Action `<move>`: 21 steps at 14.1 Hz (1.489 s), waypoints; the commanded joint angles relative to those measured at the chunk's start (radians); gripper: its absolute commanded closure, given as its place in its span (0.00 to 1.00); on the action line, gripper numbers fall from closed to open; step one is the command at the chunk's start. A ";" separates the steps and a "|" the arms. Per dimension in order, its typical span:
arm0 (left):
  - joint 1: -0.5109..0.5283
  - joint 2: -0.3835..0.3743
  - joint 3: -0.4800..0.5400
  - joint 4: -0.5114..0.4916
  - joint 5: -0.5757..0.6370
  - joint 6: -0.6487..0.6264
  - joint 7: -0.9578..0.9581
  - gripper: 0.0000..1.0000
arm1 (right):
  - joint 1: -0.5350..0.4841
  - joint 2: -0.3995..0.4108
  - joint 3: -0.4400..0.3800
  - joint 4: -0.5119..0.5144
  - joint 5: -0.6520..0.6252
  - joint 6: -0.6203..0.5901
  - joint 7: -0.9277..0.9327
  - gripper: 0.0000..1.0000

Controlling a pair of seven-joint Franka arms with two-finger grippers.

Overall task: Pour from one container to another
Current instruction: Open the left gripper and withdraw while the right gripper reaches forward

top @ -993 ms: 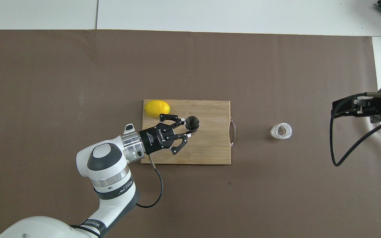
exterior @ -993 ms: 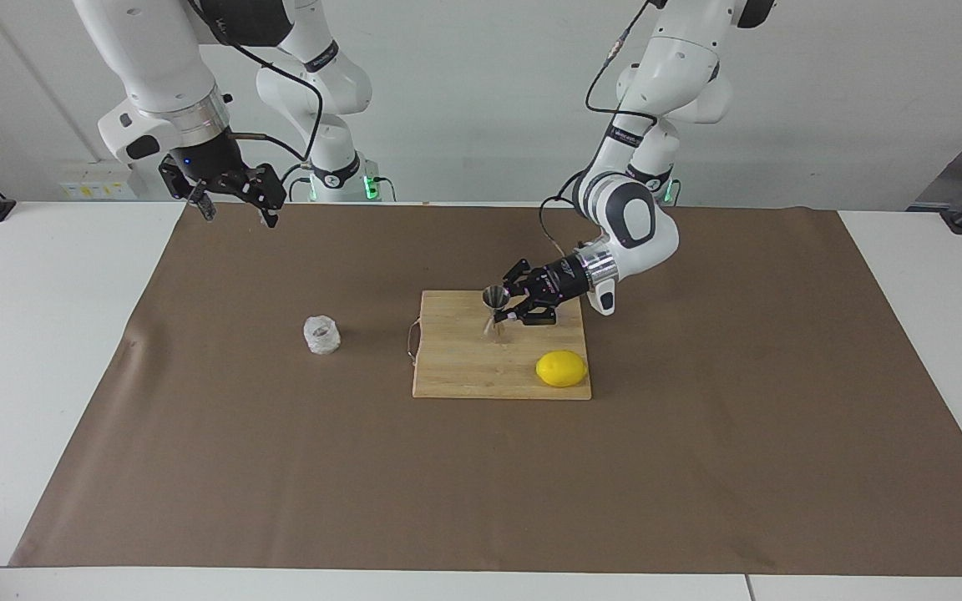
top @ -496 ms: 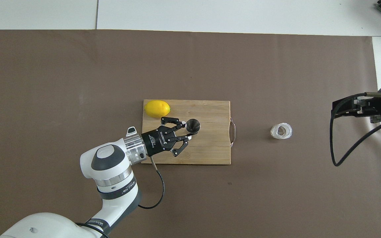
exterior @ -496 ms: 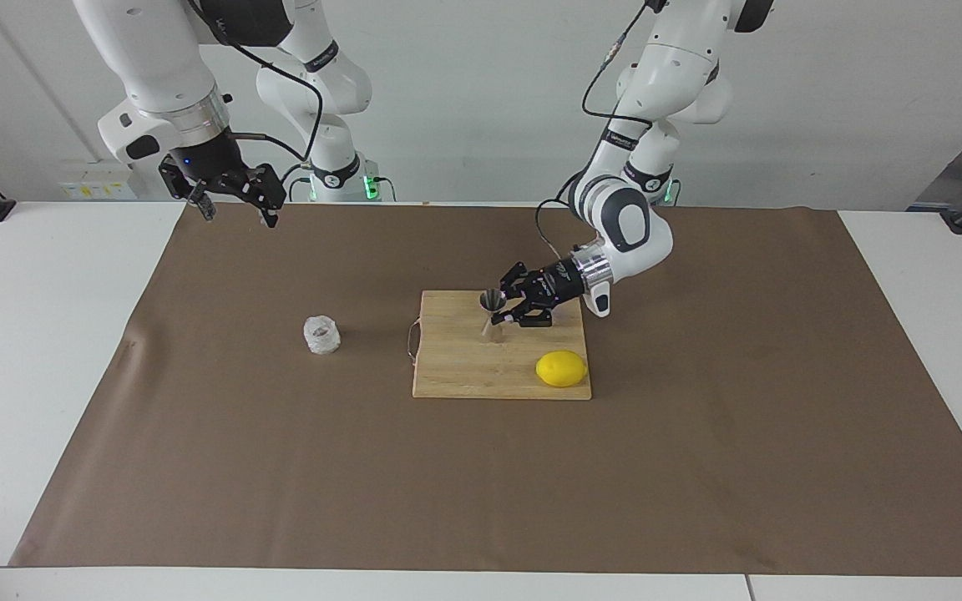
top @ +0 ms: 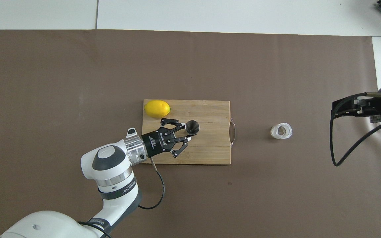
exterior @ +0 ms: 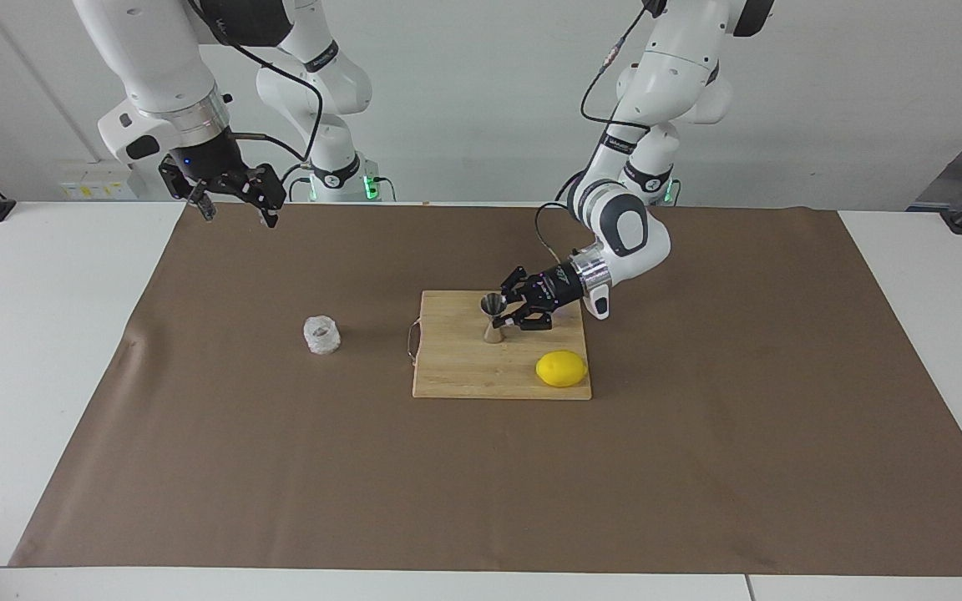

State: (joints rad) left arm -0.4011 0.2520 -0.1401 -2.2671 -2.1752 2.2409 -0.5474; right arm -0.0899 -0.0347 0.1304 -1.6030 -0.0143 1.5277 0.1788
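The steel jigger [exterior: 493, 319] [top: 192, 127] stands upright on the wooden cutting board [exterior: 456, 367] [top: 210, 148]. My left gripper [exterior: 504, 315] [top: 187, 131] reaches in level from the left arm's end and is shut on the jigger's narrow waist. The clear textured glass cup [exterior: 321, 335] [top: 281, 131] sits alone on the brown mat, beside the board toward the right arm's end. My right gripper [exterior: 237, 213] [top: 334, 110] waits open and empty, high over the mat's edge at the right arm's end.
A yellow lemon [exterior: 561, 368] [top: 157, 108] lies on the board's corner, farther from the robots than the left gripper. The board has a wire handle [top: 232, 131] on the side facing the cup. The brown mat [exterior: 698, 467] covers most of the white table.
The left gripper has lowered a little with the jigger, whose base now rests on the board. The right arm, the cup and the lemon have not moved.
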 commanded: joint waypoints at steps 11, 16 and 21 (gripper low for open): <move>-0.021 -0.048 0.016 0.001 0.001 0.124 0.012 0.00 | -0.019 -0.025 0.008 -0.029 -0.001 -0.003 -0.011 0.00; -0.007 -0.092 0.020 -0.008 0.191 0.140 -0.043 0.00 | -0.037 -0.062 0.009 -0.115 0.002 0.069 -0.224 0.00; 0.080 -0.146 0.027 0.012 0.639 0.083 -0.316 0.00 | -0.037 -0.129 0.009 -0.296 0.008 0.215 -0.640 0.00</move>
State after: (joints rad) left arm -0.3600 0.1442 -0.1120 -2.2538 -1.6723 2.3578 -0.7626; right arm -0.1112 -0.0986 0.1309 -1.7846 -0.0141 1.6735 -0.3102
